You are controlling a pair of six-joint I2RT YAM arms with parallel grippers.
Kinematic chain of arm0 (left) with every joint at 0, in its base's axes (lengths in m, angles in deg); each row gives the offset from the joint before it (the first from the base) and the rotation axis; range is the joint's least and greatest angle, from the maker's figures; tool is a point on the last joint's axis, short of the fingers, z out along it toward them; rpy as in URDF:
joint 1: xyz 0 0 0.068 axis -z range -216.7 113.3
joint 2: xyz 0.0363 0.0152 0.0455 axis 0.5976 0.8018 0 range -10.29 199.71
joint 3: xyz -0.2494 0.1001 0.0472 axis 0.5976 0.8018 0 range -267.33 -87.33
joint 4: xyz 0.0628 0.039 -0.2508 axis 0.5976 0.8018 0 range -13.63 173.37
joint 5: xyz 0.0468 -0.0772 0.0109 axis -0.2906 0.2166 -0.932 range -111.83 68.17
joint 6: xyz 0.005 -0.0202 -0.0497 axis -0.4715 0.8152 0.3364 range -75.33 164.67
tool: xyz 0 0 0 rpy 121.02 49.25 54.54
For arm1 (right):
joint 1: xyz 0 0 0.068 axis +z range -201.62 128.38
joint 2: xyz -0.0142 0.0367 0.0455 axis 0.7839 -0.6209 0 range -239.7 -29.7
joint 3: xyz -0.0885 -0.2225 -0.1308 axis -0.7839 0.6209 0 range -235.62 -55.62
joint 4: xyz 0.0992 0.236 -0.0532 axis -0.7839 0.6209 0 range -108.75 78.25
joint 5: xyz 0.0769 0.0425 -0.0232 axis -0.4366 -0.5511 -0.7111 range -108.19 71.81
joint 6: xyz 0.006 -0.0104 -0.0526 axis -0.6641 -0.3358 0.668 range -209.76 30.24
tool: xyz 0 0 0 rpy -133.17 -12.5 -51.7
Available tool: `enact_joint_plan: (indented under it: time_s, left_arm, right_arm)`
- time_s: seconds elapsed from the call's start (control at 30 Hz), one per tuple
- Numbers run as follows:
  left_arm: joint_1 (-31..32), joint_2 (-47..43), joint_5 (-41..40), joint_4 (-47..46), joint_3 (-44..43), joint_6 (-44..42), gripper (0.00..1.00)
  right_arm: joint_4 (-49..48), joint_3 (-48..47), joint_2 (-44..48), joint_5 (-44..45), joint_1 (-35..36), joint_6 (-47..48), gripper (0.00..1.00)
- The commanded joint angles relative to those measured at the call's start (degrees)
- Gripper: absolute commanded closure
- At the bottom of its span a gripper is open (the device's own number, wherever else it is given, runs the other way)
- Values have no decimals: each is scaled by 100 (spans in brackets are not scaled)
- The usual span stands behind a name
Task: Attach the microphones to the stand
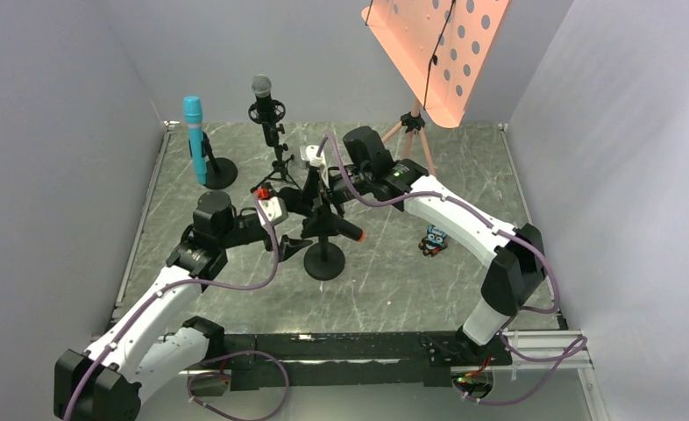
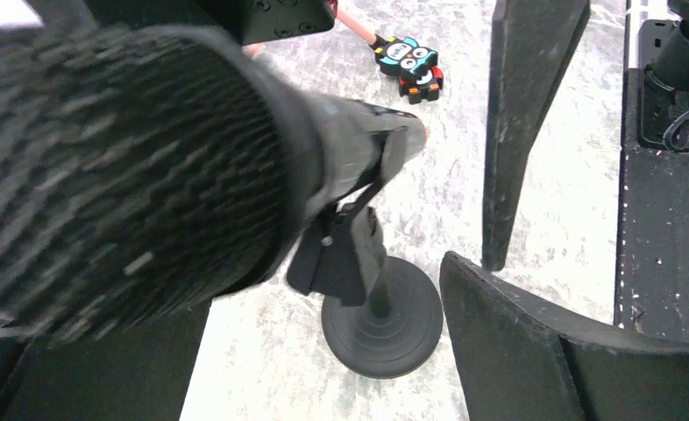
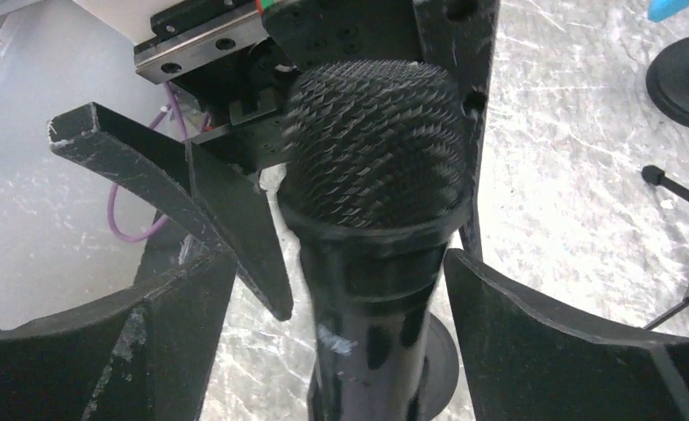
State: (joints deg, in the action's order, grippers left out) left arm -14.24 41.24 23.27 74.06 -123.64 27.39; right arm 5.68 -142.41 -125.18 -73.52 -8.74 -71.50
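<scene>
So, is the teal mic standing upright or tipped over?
Upright, or very nearly: the teal mic stands head-up on its round-based stand at the back left of the table.

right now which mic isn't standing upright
The black mic with the orange-red end: it sits tilted on the centre stand; the teal mic and silver-headed mic stand upright.

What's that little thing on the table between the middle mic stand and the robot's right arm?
A small colourful toy figure, touching neither the stand nor the right arm. The top external view shows it clearly.
</scene>
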Motion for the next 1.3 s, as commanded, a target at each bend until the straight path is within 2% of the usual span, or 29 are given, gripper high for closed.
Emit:
enact_joint_plan:
  time_s: [0.0,0.17,0.27,0.5,0.57,0.67,0.73,0.83,1.03,1.27]
  left_arm:
    - [4,-279,-274,83,15,-25,1]
    - [4,-849,-913,125,229,249,1]
    - [4,-1363,-1224,2,500,574,1]
    - [4,-2062,-1942,-176,1219,2380,1]
    - [16,-2274,-1943,-500,1642,3002,1]
    - [167,-2782,-2063,-1680,2527,3579,1]
    - [408,-2921,-2413,-2071,2887,3522,1]
    - [773,-2692,-2822,-2194,2940,3021,1]
    - [1032,-1946,-3109,-1659,2119,1716,1]
    - [1033,-1794,-2702,-1700,1817,590,1]
  right_arm:
    - [-16,89,561,96,-114,143,1]
    - [35,199,936,121,-279,394,0]
    - [389,172,1153,58,-355,766,0]
    - [1271,765,1848,-593,-858,2072,0]
    - [1504,1100,2092,-815,-981,2518,0]
    - [1440,1689,2462,-1113,-1215,2675,0]
    - [1496,1981,2604,-1359,-1420,2924,0]
    - [1245,2234,2716,-1462,-1689,2841,0]
    - [866,2736,2676,-1482,-1964,2885,0]
    - [381,2983,2605,-1527,-1985,2539,0]
